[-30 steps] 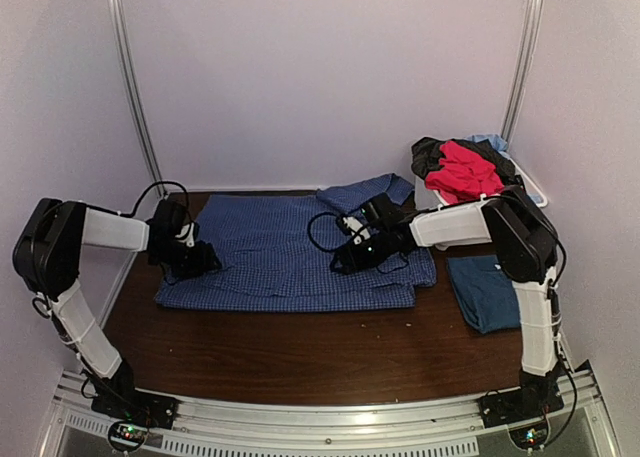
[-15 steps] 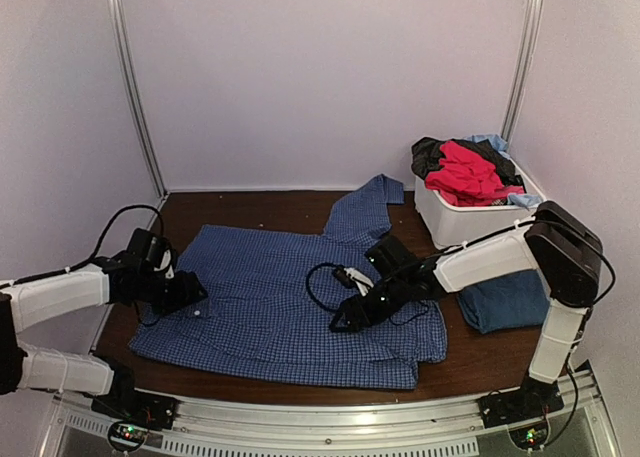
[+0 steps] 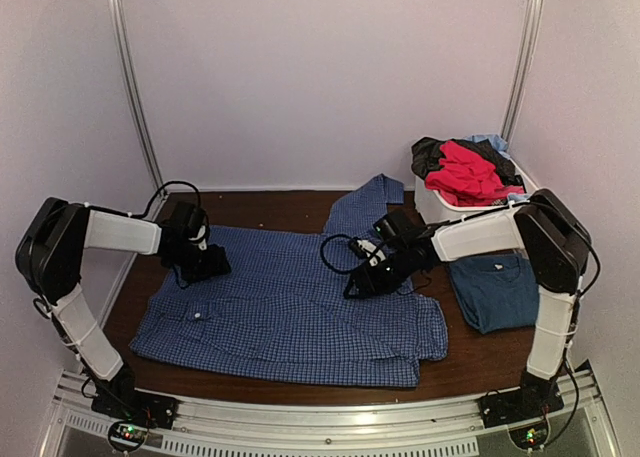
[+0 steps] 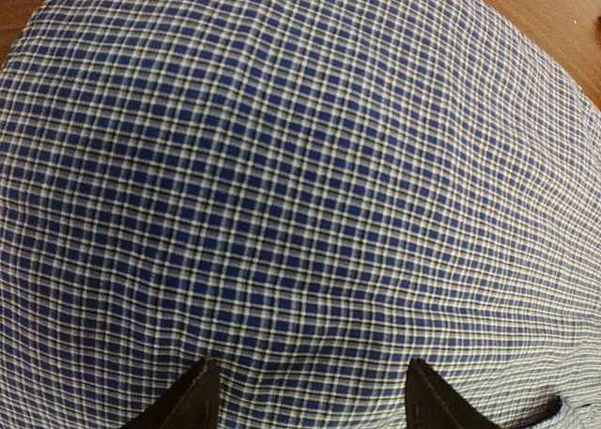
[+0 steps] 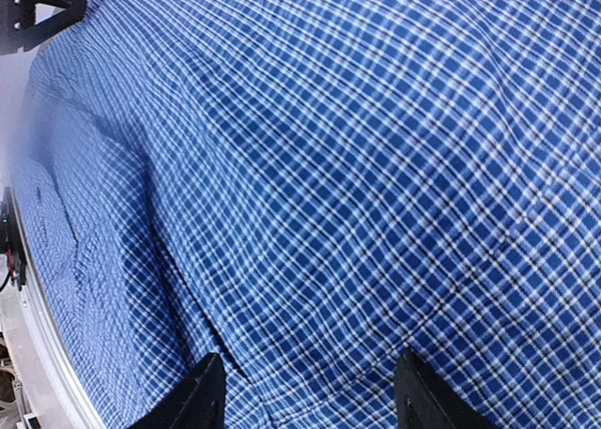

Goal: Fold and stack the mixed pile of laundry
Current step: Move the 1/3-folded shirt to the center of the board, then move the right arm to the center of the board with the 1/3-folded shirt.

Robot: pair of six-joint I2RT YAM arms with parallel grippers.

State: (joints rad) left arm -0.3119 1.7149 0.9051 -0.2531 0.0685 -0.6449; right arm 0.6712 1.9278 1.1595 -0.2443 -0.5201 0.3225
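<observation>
The blue-and-white checked shirt [image 3: 290, 317] lies spread across the table [image 3: 270, 205], one sleeve angled toward the white bin [image 3: 440, 222] of unfolded clothes [image 3: 462, 169]. The left gripper [image 3: 208, 265] and right gripper [image 3: 362, 285] rest on it, jaws parted, cloth flat between the fingertips [image 4: 192, 401] and nothing pinched. Smoothing well likely means light, even pressure outward, flattening the creases under the right arm before any fold is attempted.

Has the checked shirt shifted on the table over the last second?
Yes. The shirt has slid toward the rail at the near edge, leaving less bare table there.
</observation>
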